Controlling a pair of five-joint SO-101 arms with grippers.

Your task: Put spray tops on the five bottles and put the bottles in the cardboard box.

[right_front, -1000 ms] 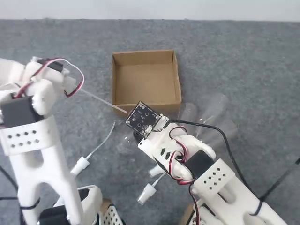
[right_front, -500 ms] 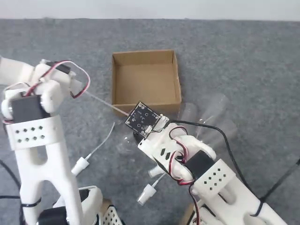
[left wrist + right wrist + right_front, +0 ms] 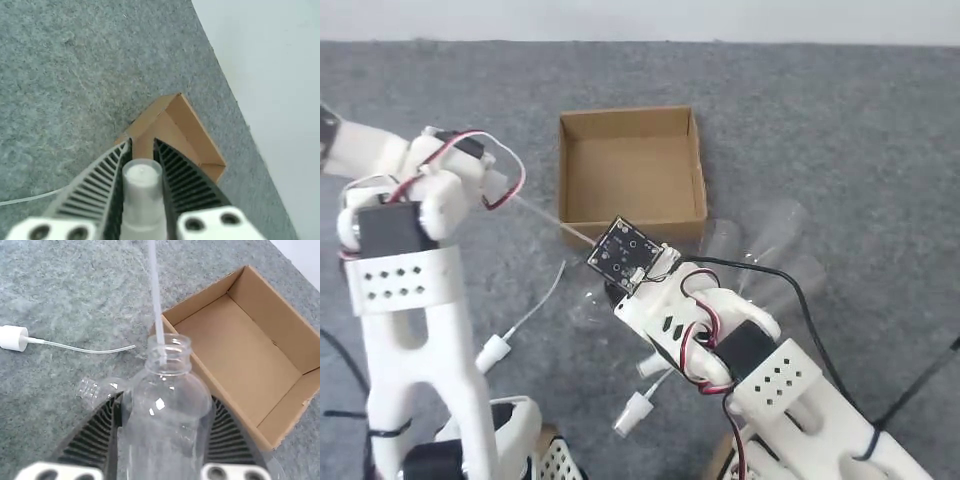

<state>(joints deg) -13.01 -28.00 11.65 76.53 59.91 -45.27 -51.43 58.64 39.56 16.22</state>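
My left gripper (image 3: 141, 145) is shut on a white spray top (image 3: 142, 182), held up left of the cardboard box (image 3: 632, 165). In the high view this gripper (image 3: 500, 188) trails the top's thin tube (image 3: 545, 218) down to the right. My right gripper (image 3: 165, 402) is shut on a clear bottle (image 3: 165, 410), upright in front of the box (image 3: 250, 350). The tube (image 3: 156, 300) enters the bottle's open neck. The box is empty. In the high view the held bottle is mostly hidden under the right wrist's circuit board (image 3: 625, 252).
Three clear bottles (image 3: 775, 235) lie right of the box's front corner, and another (image 3: 92, 388) lies beside the held one. Loose spray tops with tubes rest on the grey felt (image 3: 492, 352) (image 3: 635, 410) (image 3: 14, 337). Open felt lies beyond the box.
The left arm has moved right toward the box, carrying the spray top and its tube closer to the held bottle. The right arm has kept still.
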